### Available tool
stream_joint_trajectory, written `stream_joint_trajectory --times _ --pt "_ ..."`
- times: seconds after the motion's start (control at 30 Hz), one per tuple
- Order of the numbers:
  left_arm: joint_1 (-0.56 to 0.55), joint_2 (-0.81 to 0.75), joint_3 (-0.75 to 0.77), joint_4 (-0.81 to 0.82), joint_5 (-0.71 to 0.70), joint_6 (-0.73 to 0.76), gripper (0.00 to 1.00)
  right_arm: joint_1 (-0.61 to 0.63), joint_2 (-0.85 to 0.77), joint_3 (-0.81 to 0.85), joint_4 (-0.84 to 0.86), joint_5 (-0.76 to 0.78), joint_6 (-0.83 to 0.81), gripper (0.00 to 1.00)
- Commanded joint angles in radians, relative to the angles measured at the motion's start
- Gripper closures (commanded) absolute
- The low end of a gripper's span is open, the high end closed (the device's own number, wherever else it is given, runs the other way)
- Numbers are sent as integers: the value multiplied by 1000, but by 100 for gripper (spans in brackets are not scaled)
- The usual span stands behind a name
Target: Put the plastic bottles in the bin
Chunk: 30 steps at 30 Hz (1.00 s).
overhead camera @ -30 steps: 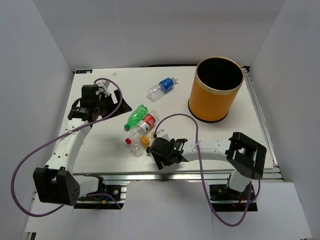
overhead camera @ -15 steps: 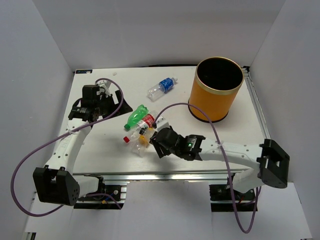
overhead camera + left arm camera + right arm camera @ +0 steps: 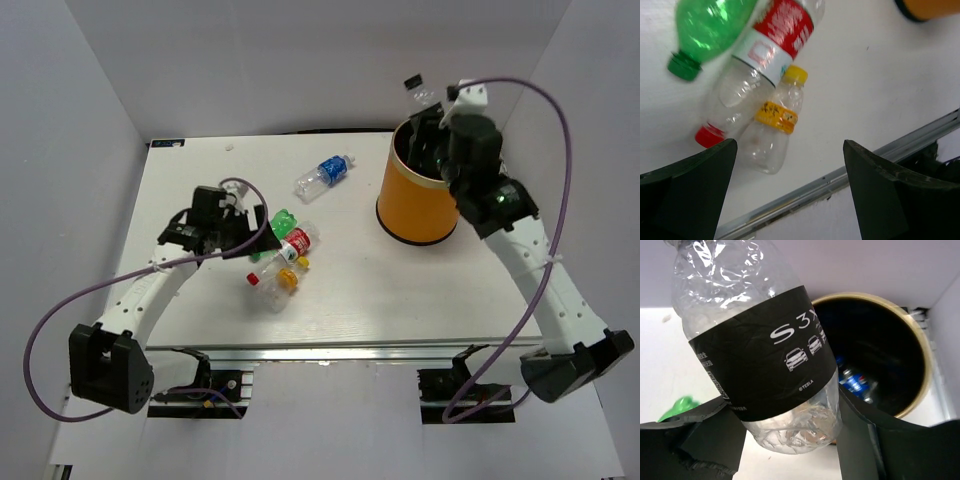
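R fingers w/ black-label bottle now over bin; L fingers wide; white tabletop

walls: 3 plain pale grey panels, back and sides
table: flat white rectangular top, silver metal rail at near edge
light: even

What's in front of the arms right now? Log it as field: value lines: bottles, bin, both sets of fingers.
bin: orange, upright, far right of the table
inside bin: bottle in the bin, blue label
right fingers: shut on black-label bottle, raised at the bin's mouth
left fingers: open, empty, over the cluster
cluster: green bottle, red-label bottle, yellow-cap bottle, all lying down
apart: blue-label table bottle
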Motion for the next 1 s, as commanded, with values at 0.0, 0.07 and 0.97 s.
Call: stream_joint_trajectory --times 0.0,0.07,0.97 --pt "-90 -27 -54 -34 -55 -25 2 -103 124 142 -136 -56 -75 68" --pt "-159 -26 -77 -51 -148 -48 2 -205 199 184 -147 -135 -60 47" --pt "-402 325 15 -141 -381 49 2 -298 -271 -298 57 -688 57 11"
